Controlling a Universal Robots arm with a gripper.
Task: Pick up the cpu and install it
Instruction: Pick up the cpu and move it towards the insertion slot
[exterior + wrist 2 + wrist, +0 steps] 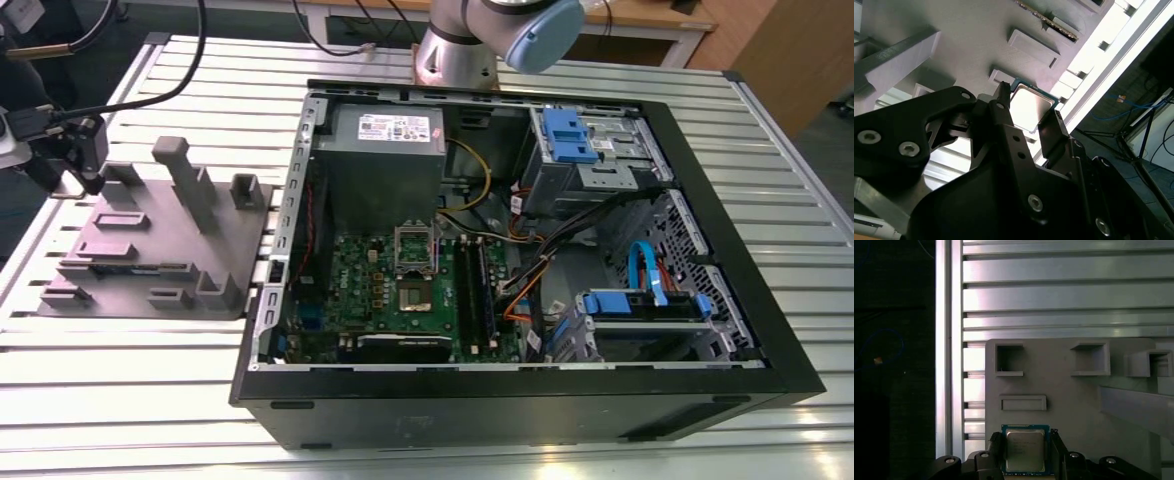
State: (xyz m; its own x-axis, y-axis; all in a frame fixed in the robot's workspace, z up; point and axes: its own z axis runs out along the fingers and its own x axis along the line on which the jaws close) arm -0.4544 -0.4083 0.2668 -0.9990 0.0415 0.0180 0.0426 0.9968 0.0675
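Gripper (1029,101): drawn in narrow. Its 2 fingers (995,446) sit one against each of two opposite edges of the cpu (1025,452), so the cpu is clamped between them. The other two cpu edges are free.

Cpu, count 1: held in the air above the grey holder block (147,250), near the block's far corner at the exterior view's left. It is lifted clear of the block.

Edges and room:
- In the first wrist view the cpu sits near one edge of the block. Just past that edge is the table's edge rail (949,340), then dark floor.
- Beyond the block in the same view is bare slatted table (134,350).
- On the block past the cpu there is 1 flat rectangular pad (1023,402), then 2 square pockets (1009,360).
- In the exterior view the block's tallest post (180,165) stands to the right of the gripper, apart from it.
- The block's right edge lies just beside the wall of the open computer case (534,400).

Case interior, exterior view: 1 socket (414,262) at frame centre with its frame raised, and 2 long black memory sticks (470,290) just to its right. Socket and gripper are well apart.
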